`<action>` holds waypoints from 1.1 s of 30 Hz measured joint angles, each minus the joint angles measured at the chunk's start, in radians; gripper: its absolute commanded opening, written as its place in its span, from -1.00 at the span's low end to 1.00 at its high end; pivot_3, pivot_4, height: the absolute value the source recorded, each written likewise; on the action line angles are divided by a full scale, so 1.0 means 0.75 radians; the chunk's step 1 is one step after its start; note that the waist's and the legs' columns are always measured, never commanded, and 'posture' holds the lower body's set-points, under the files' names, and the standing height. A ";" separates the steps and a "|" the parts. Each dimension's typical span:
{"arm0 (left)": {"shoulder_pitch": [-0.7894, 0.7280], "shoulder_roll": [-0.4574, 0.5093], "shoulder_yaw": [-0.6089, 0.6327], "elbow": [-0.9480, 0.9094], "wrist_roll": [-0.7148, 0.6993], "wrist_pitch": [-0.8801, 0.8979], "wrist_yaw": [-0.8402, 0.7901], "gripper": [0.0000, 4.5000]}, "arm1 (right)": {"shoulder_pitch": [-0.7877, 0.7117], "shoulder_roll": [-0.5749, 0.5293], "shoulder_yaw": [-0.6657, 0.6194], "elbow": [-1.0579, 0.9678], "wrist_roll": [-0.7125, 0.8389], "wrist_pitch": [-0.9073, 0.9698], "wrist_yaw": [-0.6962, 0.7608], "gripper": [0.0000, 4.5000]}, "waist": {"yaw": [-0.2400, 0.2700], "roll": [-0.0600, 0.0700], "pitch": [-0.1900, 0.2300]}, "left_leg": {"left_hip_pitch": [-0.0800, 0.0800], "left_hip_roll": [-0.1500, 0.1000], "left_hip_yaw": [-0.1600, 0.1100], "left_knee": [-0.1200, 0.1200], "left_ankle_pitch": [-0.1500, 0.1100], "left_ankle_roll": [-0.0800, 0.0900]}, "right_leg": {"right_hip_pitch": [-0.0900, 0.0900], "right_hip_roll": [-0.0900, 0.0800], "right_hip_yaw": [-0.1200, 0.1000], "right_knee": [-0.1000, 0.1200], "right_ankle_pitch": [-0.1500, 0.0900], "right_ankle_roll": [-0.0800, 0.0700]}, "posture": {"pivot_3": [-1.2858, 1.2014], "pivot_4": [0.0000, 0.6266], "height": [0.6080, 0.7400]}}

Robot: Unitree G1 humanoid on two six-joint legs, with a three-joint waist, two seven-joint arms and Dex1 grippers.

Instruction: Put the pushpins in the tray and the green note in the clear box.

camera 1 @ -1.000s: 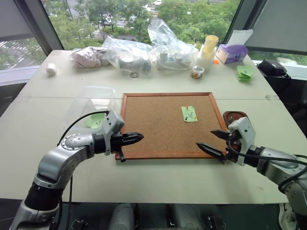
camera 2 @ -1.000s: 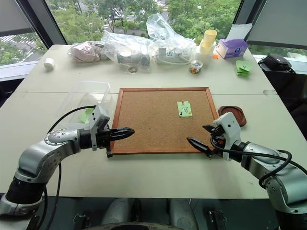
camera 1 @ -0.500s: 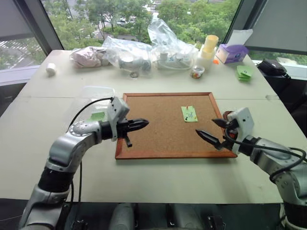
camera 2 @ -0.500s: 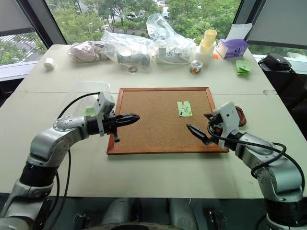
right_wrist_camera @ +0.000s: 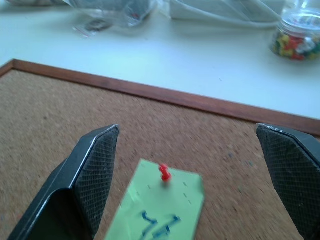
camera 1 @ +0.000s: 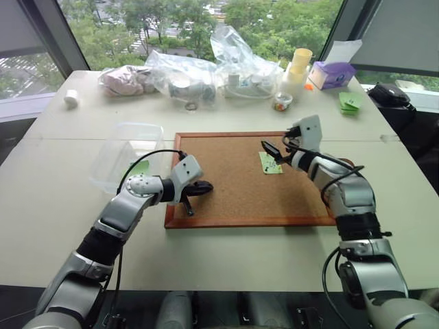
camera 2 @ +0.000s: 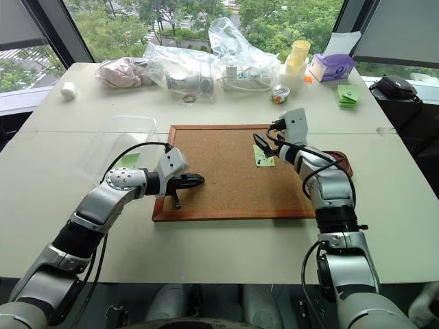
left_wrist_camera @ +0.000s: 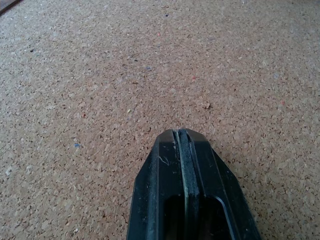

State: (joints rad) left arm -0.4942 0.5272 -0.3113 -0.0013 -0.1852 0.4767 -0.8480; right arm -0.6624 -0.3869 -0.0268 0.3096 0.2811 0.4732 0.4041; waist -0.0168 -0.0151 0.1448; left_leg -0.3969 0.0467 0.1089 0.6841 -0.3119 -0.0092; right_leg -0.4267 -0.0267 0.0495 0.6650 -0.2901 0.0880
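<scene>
**Open claw lined up on the pin that holds the note**

The right claw (right_wrist_camera: 187, 175) stands wide open just above the small pale green square paper note with dark ink scribbles (camera 1: 271, 163), its two black fingers (right_wrist_camera: 95, 165) either side of the tiny red plastic-headed pushpin (right_wrist_camera: 164, 172) that fixes the note near its upper edge. The note lies flat on the right part of the large wood-framed corkboard (camera 1: 226, 185). The left claw (camera 1: 201, 187) is closed on nothing and hangs low over the board's bare cork near its left edge.

The small shallow dark reddish-brown tray (camera 2: 345, 162) sits just beside the board's right frame, largely hidden behind the right arm. The transparent plastic rectangular box with rounded corners (camera 1: 127, 154) rests on the white worktop (camera 1: 62, 205) left of the board, with a green sheet showing through its wall.

Judged from this, the pin comes first. It is hard, light and very small, so the fingertips should meet on its head and pull straight out of the cork; a skewed squeeze could flick it away. The note is thin and limp and lies flush, so it will likely need an edge or corner lifted before it can be pinched, and it may crease or slide.
</scene>
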 measured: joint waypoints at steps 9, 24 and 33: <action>0.027 -0.012 0.019 -0.007 0.014 0.001 0.005 -1.00 | -0.037 0.020 0.023 0.249 -0.086 -0.129 0.098 0.98 | -0.005 0.001 0.000 | 0.003 0.000 0.000 -0.001 0.000 0.000 | 0.002 -0.001 0.000 0.001 0.000 0.000 | 0.03 -0.52 0.97; 0.056 -0.039 0.057 -0.024 0.029 0.019 0.019 -1.00 | -0.102 0.052 0.020 0.376 -0.125 -0.147 0.147 -0.97 | -0.006 0.002 -0.002 | 0.006 0.001 0.001 -0.001 0.000 0.000 | 0.005 -0.001 0.000 0.002 0.000 0.000 | 0.03 -0.52 0.97; 0.057 -0.052 0.065 -0.018 0.030 0.018 0.018 -1.00 | -0.097 0.052 0.004 0.375 -0.134 -0.156 0.141 -0.97 | -0.006 0.002 -0.002 | 0.006 0.001 0.001 -0.001 0.000 0.000 | 0.005 -0.001 0.000 0.002 0.000 0.000 | 0.03 -0.52 0.97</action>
State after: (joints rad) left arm -0.4515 0.4881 -0.2629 -0.0151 -0.1624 0.4901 -0.8344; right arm -0.7353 -0.3477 -0.0237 0.5911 0.1808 0.3558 0.5099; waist -0.0212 -0.0137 0.1435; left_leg -0.3923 0.0471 0.1097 0.6835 -0.3118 -0.0093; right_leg -0.4232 -0.0275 0.0497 0.6663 -0.2900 0.0880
